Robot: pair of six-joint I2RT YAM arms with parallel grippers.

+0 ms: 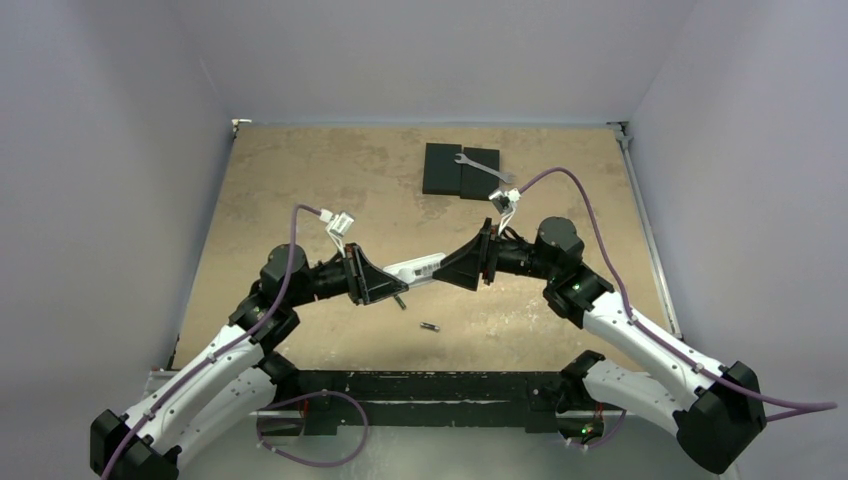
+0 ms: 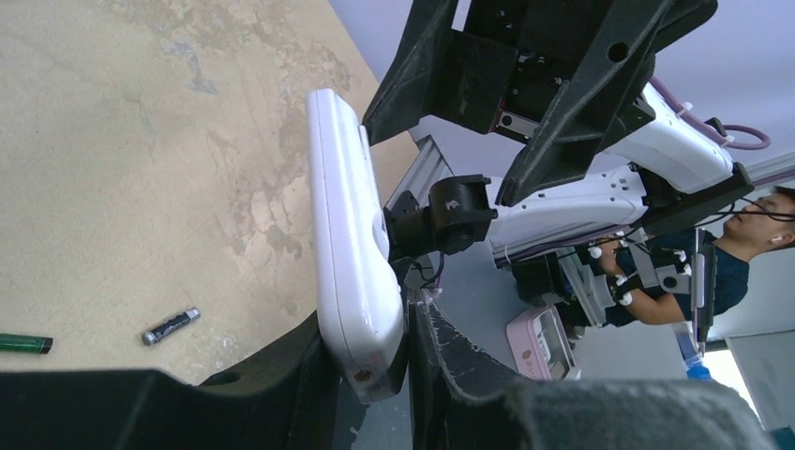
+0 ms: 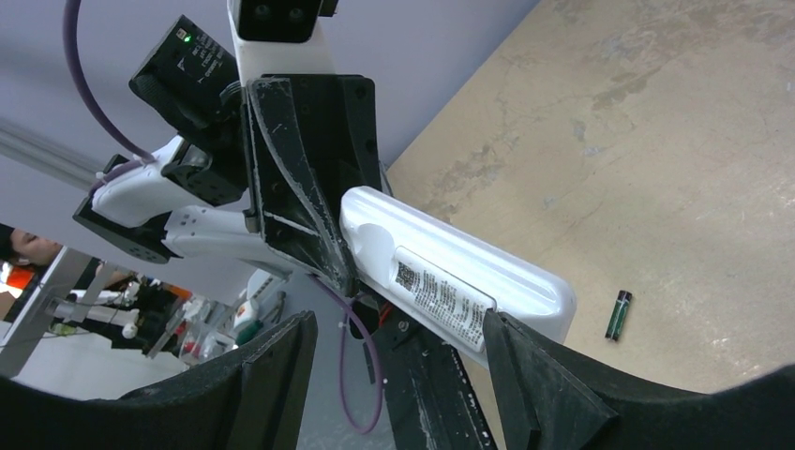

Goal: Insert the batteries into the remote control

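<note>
Remote control [image 2: 347, 216] held in the air between the two arms, above a mottled tan table [image 1: 300, 180] closed in by pale grey walls [image 1: 420, 50].

The left gripper [image 2: 367, 375] is clenched on one end of the remote control. At the other end the right gripper [image 3: 398, 323] stands spread, with one finger [image 3: 525, 375] seemingly against the casing, though contact is hard to judge. One battery [image 1: 430, 327] lies on the table just nearer the arm bases than the remote control, and a second battery [image 2: 23, 344] lies close to it. Well beyond the remote control, toward the far wall, a silver wrench [image 1: 485, 170] rests across two flat black blocks [image 1: 445, 170].
</note>
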